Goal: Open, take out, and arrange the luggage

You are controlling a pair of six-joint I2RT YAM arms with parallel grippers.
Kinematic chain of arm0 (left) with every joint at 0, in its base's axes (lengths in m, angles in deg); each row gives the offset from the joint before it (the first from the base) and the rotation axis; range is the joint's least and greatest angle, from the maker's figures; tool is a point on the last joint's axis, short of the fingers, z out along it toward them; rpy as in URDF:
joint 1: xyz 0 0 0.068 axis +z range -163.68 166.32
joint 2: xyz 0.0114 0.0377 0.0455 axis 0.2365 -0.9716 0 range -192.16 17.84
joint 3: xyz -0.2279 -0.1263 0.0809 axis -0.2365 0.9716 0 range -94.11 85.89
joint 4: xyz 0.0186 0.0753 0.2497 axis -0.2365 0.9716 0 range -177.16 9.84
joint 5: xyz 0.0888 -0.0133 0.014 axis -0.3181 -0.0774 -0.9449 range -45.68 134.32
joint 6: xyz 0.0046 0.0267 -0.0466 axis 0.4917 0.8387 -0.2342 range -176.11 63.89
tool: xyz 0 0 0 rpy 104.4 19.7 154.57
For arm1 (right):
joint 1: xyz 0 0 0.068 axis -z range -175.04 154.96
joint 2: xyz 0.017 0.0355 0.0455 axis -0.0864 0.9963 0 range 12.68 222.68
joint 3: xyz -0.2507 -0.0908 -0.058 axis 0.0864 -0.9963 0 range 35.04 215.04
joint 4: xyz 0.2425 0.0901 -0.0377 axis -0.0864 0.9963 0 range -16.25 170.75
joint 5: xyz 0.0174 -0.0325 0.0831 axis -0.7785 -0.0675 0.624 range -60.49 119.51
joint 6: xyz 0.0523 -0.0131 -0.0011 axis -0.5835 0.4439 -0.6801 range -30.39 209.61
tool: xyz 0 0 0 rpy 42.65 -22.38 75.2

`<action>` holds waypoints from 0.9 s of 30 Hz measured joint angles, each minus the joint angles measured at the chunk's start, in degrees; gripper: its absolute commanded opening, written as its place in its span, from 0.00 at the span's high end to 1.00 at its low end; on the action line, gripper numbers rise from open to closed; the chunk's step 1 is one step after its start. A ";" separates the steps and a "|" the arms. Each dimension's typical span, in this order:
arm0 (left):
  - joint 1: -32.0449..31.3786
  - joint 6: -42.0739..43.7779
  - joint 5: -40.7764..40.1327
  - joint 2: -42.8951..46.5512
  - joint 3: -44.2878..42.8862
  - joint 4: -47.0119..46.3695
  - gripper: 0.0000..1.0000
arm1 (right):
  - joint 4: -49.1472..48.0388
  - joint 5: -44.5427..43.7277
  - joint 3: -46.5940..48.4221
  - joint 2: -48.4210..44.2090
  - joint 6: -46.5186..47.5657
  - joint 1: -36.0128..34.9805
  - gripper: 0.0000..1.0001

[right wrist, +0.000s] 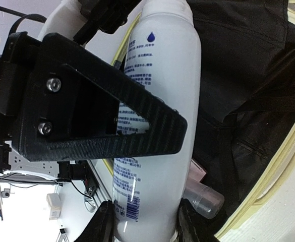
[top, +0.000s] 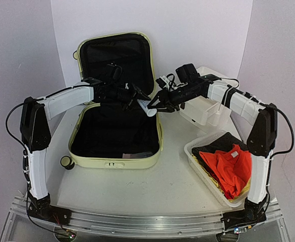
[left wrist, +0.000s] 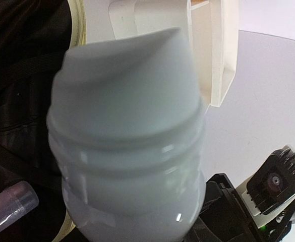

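Note:
The pale yellow-green luggage [top: 114,162] lies open on the table with its lid [top: 117,50] standing up and its black lining showing. A white bottle [top: 147,107] with blue print hangs over the case's right edge. My left gripper [top: 137,98] holds it from the left, and my right gripper [top: 155,105] opens around its base from the right. In the right wrist view the bottle [right wrist: 157,101] sits between my right gripper's [right wrist: 144,224] fingers, with the left gripper's black finger [right wrist: 112,121] across it. The bottle's cap [left wrist: 127,126] fills the left wrist view.
A small clear bottle [right wrist: 205,199] and a pink item [right wrist: 197,174] lie in the case. A white mesh basket [top: 195,151] holds orange and black clothes [top: 233,169] at the right. A white drawer box [top: 205,108] stands behind the right arm.

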 measured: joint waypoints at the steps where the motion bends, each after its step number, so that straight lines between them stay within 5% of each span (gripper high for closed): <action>1: 0.00 -0.04 -0.13 0.02 0.33 -0.26 0.63 | -0.02 -0.35 -0.20 0.00 -0.09 -0.02 0.44; 2: -0.02 -0.09 -0.17 0.04 0.81 -0.59 0.63 | -0.02 -0.63 -0.37 0.00 -0.13 -0.07 0.27; 4: -0.02 -0.39 0.20 0.04 1.51 -1.11 0.63 | -0.07 -0.74 -0.68 0.00 -0.07 -0.17 0.22; 11: -0.37 -0.52 1.55 0.09 2.12 -3.23 0.62 | -1.07 0.22 -0.48 0.35 0.07 -0.50 0.28; 17: -0.37 -1.07 2.23 0.11 2.12 -5.40 0.60 | -1.33 1.68 0.55 2.34 -0.48 -0.50 0.57; 21: -0.37 -0.44 1.46 0.11 2.62 -6.73 0.39 | -1.22 1.20 0.66 2.62 -2.51 -0.44 0.68; 27: -0.37 -0.72 -0.52 4.00 7.26 -8.79 0.06 | 0.26 -6.10 -0.50 2.08 0.76 0.13 0.71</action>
